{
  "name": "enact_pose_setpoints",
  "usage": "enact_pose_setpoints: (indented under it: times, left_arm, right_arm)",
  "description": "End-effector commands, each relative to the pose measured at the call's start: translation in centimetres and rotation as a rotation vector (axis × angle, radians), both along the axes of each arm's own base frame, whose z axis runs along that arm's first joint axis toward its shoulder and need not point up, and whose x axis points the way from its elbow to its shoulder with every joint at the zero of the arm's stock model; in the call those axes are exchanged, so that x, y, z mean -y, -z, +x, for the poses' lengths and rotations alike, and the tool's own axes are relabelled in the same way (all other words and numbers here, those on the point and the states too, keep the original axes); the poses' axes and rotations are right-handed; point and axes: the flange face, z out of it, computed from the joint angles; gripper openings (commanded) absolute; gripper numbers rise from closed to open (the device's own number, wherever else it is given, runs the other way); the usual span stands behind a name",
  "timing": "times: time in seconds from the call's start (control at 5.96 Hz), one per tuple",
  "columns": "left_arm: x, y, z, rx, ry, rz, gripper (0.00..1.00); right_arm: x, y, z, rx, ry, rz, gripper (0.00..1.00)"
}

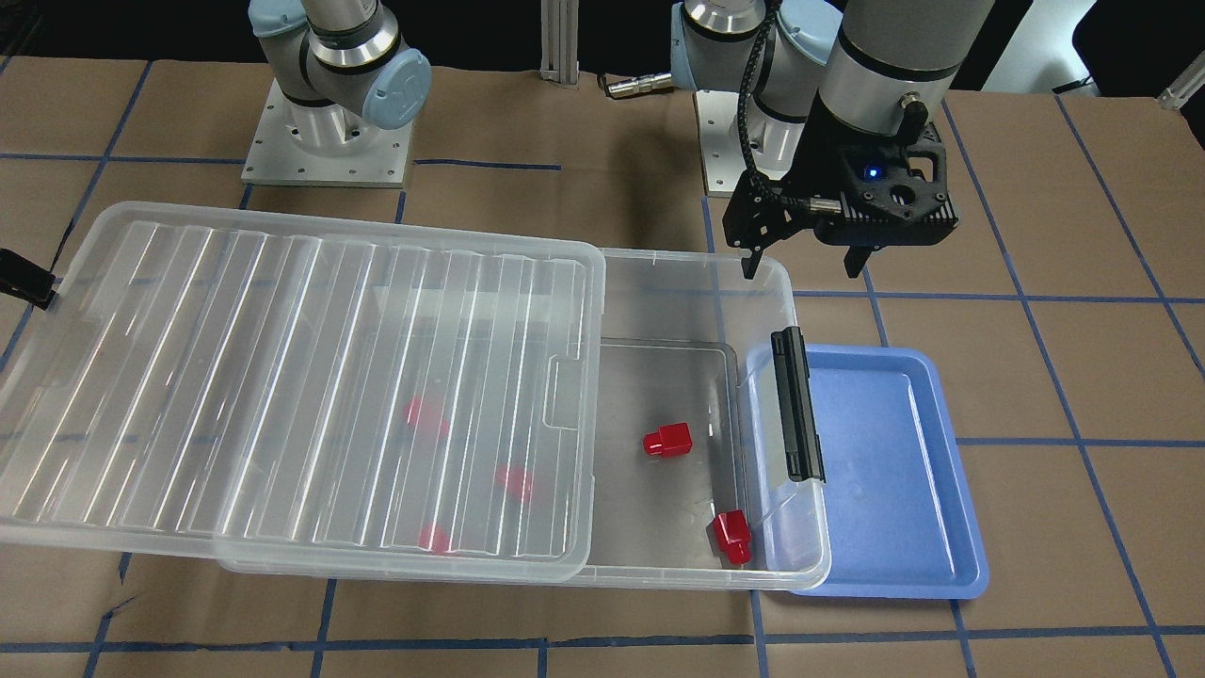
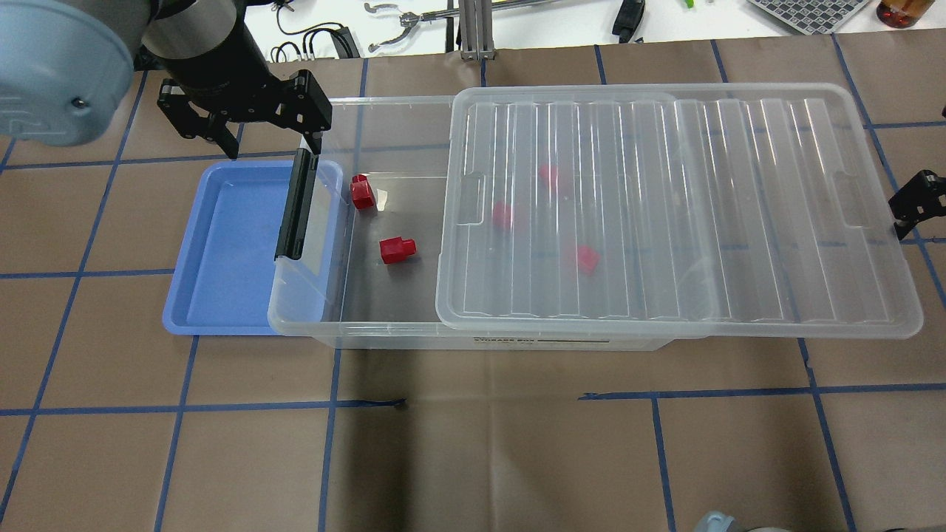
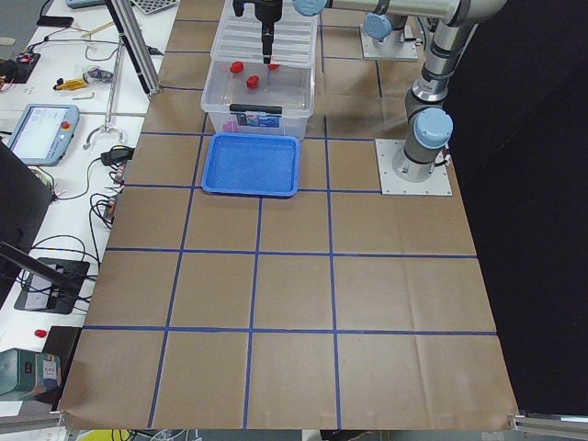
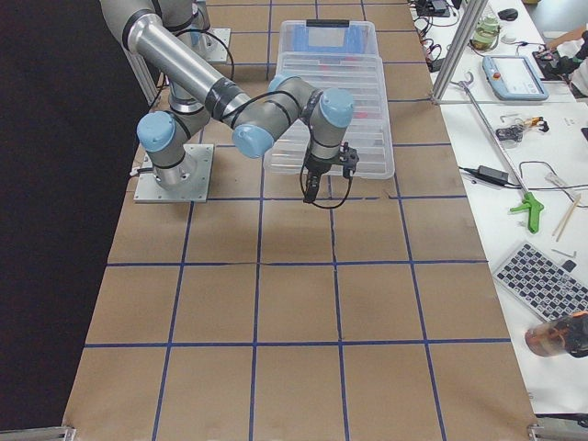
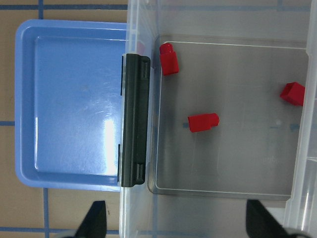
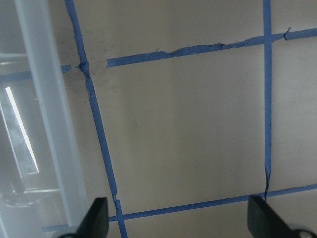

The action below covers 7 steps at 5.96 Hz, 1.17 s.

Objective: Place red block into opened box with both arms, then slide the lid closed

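Red block (image 1: 667, 440) in box (image 1: 687, 282) — lid (image 1: 301, 377) partly across, blue tray (image 1: 885, 452) alongside

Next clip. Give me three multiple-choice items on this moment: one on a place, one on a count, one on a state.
1. Where is the blue tray relative to the box?
A. Inside it
B. At its latch end
C. Across the table from it

2. How many red blocks show in the box?
A. Two
B. Five
C. Eight

3. What state is the left hand in?
A. Open, empty
B. Shut on a block
C. Shut on the tray's rim

Answers:
1 B: the tray lies against the end of the box that has the black latch bar.
2 B: two lie in the uncovered part and three show through the lid.
3 A: it is spread wide above the box's far corner, with nothing in it.
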Motion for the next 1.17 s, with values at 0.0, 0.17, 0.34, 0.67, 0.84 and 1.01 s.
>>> enact_pose_setpoints:
  times: [0.0,0.17,0.34,0.67,0.84,1.01]
  left_arm:
    - [0.0,-0.1,0.0,0.000,-0.001,-0.001,0.98]
    - [0.0,-0.1,0.0,0.000,0.001,-0.001,0.98]
    - [0.0,-0.1,0.1,0.000,-0.002,-0.001,0.98]
    - [0.0,-0.1,0.1,0.000,-0.001,-0.001,0.98]
    - [0.0,0.0,0.1,-0.001,-0.001,0.000,0.98]
    - [0.0,-0.1,0.1,-0.002,-0.001,-0.001,0.98]
  right_arm:
    - [0.4,-0.1,1.0,0.027,-0.010,-0.017,1.00]
    - [0.8,-0.1,2.2,0.029,-0.033,-0.017,1.00]
    - [1.1,-0.1,3.2,0.033,-0.051,-0.020,1.00]
    - [1.5,-0.1,4.8,0.033,-0.054,-0.014,1.00]
    - [1.7,-0.1,5.5,0.032,-0.059,-0.013,1.00]
    - [1.7,0.1,6.4,0.039,-0.071,0.003,1.00]
